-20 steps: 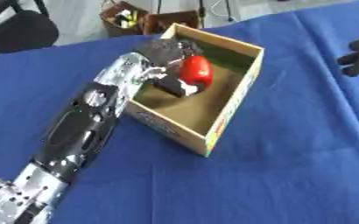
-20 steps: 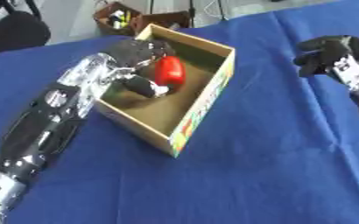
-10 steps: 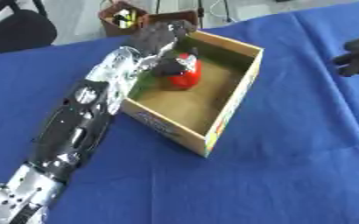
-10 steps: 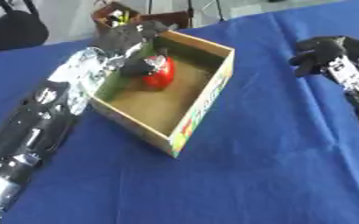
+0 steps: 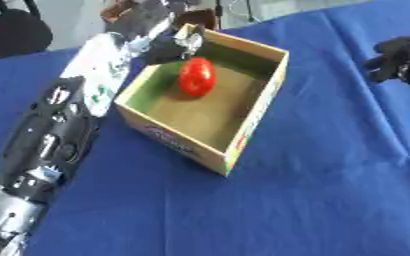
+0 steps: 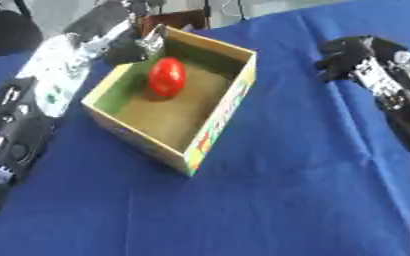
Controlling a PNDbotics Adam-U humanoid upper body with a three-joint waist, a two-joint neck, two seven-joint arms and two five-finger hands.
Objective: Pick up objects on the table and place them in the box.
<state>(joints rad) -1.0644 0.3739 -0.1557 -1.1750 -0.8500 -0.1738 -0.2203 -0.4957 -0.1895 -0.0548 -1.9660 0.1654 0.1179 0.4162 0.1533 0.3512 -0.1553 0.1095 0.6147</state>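
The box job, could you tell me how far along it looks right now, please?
Done: a red tomato-like object lies inside the cardboard box. In hand: nothing that I can see; the left hand is at the box's far-left rim, and the right hand hangs apart over the blue tablecloth. Left: no other loose objects show on the cloth.

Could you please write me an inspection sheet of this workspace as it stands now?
Surface: table under a blue cloth, lying flat.
Job's things: open cardboard box on the cloth; one red round object lies inside, near its far-left wall.
Clutter: nothing seen on the cloth.
Hands: left hand at the box's far-left corner, holding nothing, fingers unclear; right hand hovers beside the box on the right, fingers open, empty.
Cables: white cable on the floor beyond the far edge.
Surroundings: a dark chair and a brown basket beyond the far edge.
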